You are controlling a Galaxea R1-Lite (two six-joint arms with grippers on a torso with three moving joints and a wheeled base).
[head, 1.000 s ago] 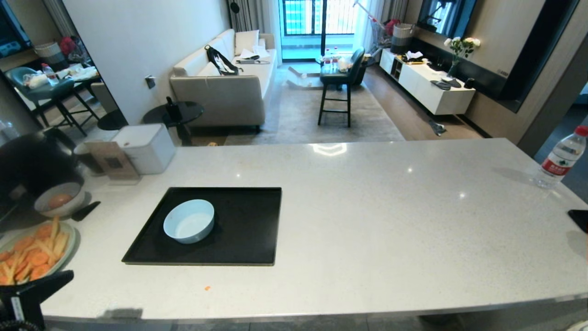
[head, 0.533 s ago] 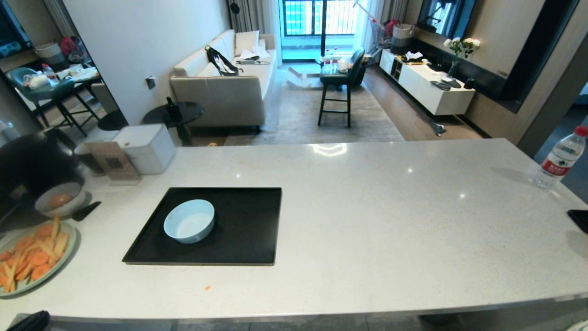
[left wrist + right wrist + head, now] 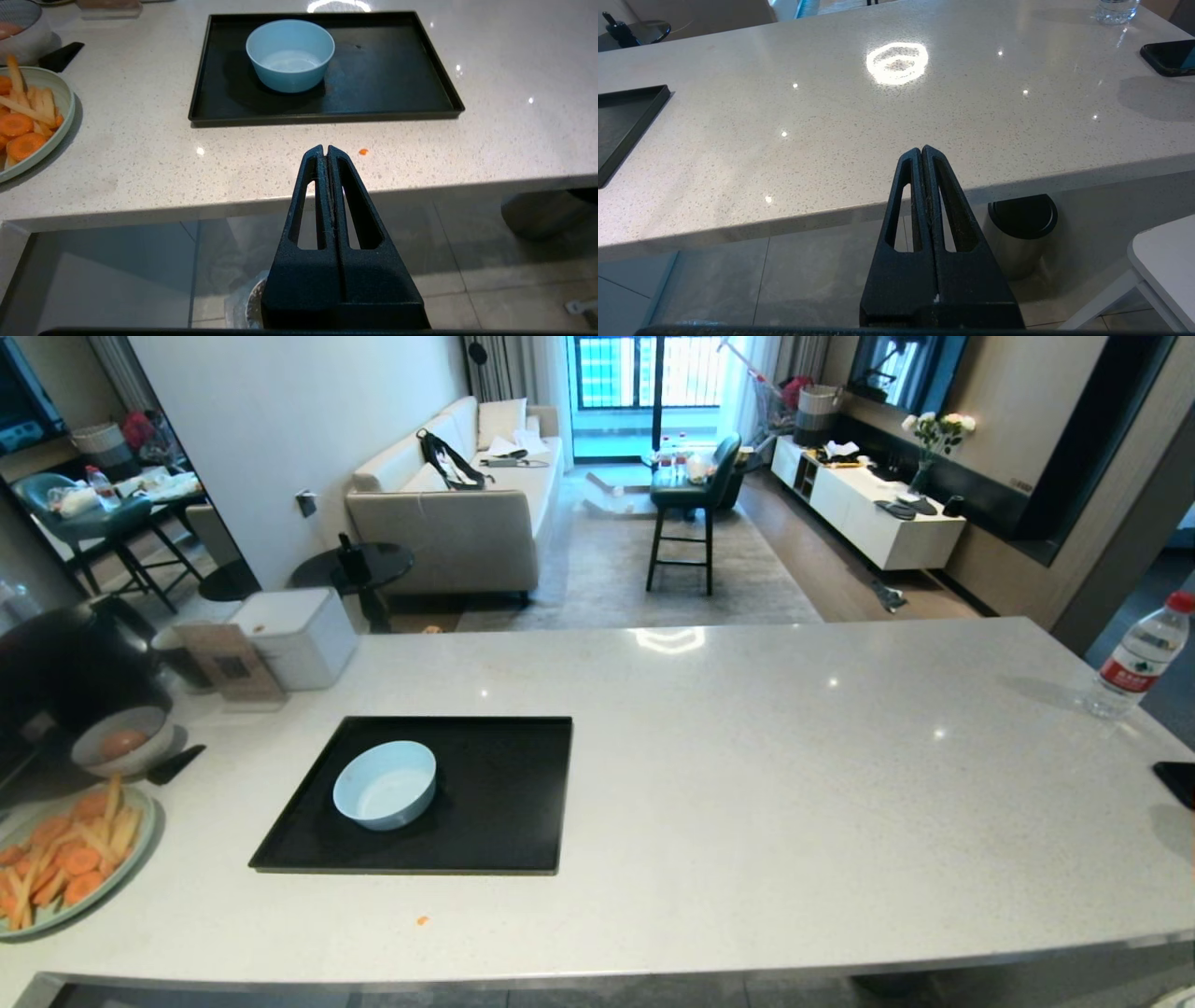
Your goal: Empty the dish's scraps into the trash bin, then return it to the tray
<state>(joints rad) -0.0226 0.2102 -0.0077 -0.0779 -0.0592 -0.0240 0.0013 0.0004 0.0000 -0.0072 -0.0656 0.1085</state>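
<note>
The left gripper [image 3: 326, 150] is no longer seen in the head view — a second ago its dark body was seen at the near left corner, over the counter [image 3: 747, 784] beside the pale green plate [image 3: 140, 845]; half a second ago only a tip remained. Now it is held above counter height, just off the near edge, fingers pressed together.

left hand [image 3: 326, 150]: matte black, two tapered fingers with long slots | right hand [image 3: 921, 150]: same black slotted pair

Left gripper [image 3: 325, 150] pressed closed, above counter height, just off near edge. Right gripper [image 3: 921, 151] likewise closed, above counter height, just off same edge.
</note>
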